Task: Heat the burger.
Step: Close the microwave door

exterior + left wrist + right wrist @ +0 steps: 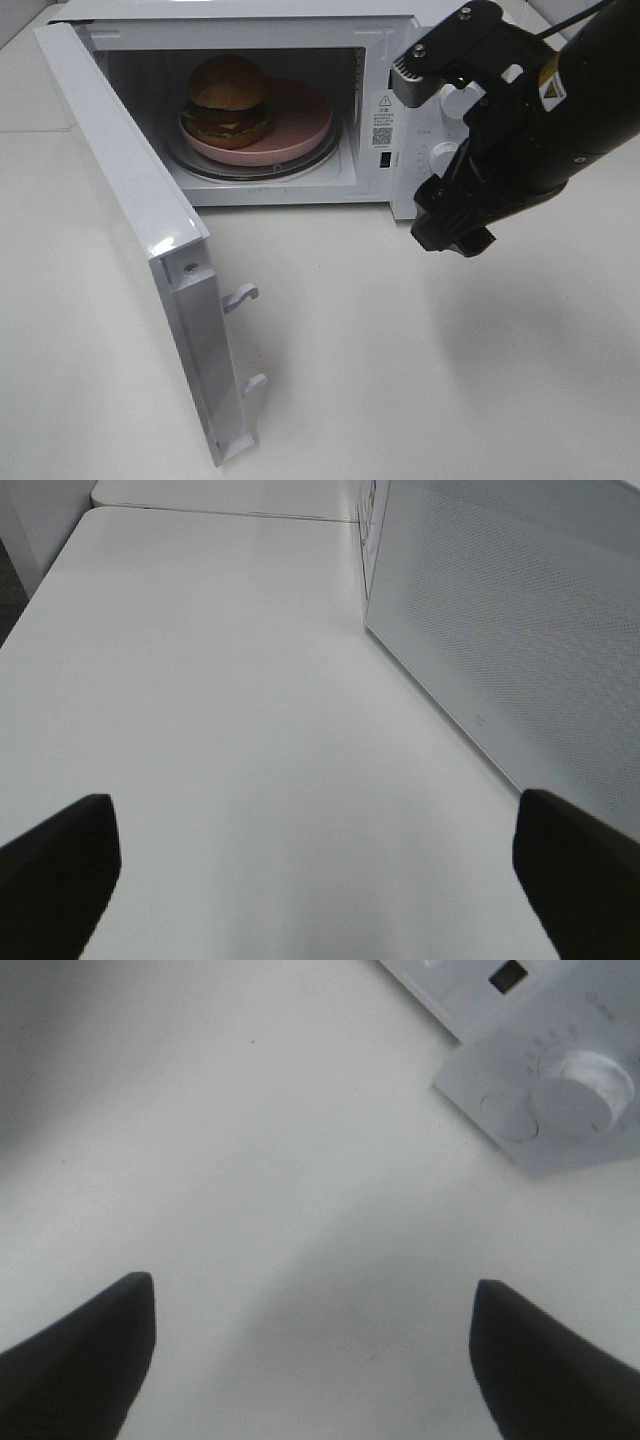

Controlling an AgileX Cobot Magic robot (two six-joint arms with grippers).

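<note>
Showing the whole scene, the high view alone takes in the burger. It sits inside the open microwave, on the left part of a pink plate that rests on the glass turntable. The burger stands upright, bun top upward and layers stacked level; being round, it has no long axis across the plate. The door stands open toward the left of that view. The right gripper hangs in front of the control panel, above the table. The right wrist view adds its jaws, spread wide with only bare table between them, and a white dial on the panel. Only the left wrist view shows the left gripper, jaws wide and empty, high over the table beside the door's dotted outer face.
</note>
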